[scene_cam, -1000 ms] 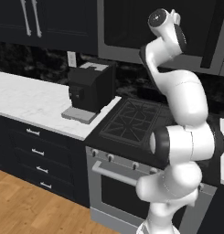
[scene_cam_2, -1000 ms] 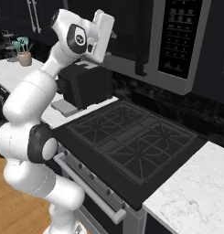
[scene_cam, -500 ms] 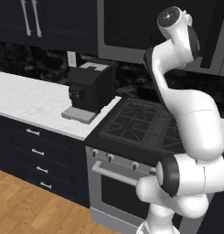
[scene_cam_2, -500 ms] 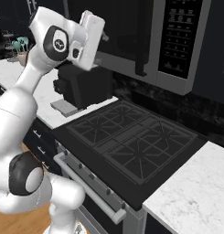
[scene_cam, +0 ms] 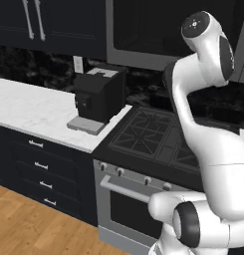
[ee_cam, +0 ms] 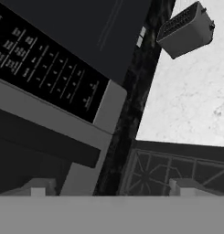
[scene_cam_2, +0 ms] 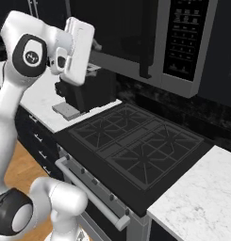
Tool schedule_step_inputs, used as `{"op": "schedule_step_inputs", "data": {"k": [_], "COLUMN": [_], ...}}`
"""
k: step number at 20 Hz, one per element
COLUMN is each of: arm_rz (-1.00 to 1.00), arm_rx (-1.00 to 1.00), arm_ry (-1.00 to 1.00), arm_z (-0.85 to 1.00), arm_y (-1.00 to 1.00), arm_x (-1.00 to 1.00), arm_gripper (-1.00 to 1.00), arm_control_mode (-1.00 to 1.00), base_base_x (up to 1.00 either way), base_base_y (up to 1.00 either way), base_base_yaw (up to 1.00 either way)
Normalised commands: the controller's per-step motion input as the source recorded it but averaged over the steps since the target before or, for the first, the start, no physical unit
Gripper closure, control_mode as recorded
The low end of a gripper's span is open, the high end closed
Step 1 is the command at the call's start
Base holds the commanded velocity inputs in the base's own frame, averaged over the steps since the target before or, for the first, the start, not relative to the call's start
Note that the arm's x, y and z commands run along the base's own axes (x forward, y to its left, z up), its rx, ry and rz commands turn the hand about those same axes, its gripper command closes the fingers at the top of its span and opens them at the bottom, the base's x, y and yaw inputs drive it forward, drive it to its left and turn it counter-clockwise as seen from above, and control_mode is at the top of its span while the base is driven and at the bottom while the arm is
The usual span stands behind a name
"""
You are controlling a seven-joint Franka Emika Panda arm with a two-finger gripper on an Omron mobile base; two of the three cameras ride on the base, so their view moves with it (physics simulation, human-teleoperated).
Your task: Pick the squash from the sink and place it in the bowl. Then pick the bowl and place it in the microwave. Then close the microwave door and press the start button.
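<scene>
your gripper stands raised before the microwave, jaws spread wide and empty. the microwave door is closed above the stove; a toaster sits on the counter.

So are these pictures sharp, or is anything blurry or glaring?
Left base view: evenly lit, soft, no glare. Right base view: microwave keypad print too small to read. Hand view: tilted, the microwave's keypad blurred, toaster soft-edged, no strong shadows.
</scene>
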Motion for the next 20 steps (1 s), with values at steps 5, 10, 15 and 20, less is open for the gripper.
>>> {"op": "schedule_step_inputs", "data": {"k": [5, 10, 15, 20], "arm_rz": [0.18, 0.29, 0.29, 0.06], "arm_rx": [-0.29, -0.26, -0.31, -0.4], "arm_ry": [0.17, 0.17, 0.13, -0.02], "arm_z": [-0.18, -0.15, -0.03, -0.23], "arm_y": [0.0, 0.0, 0.0, 0.03], "arm_x": [-0.89, -0.61, -0.44, -0.08], "arm_gripper": [1.0, 1.0, 1.0, 1.0], "arm_control_mode": [-1.0, -1.0, -1.0, -1.0], "base_base_x": [0.0, 0.0, 0.0, 0.0], "base_base_y": [0.0, 0.0, 0.0, 0.0], "base_base_yaw": [0.0, 0.0, 0.0, 0.0]}}
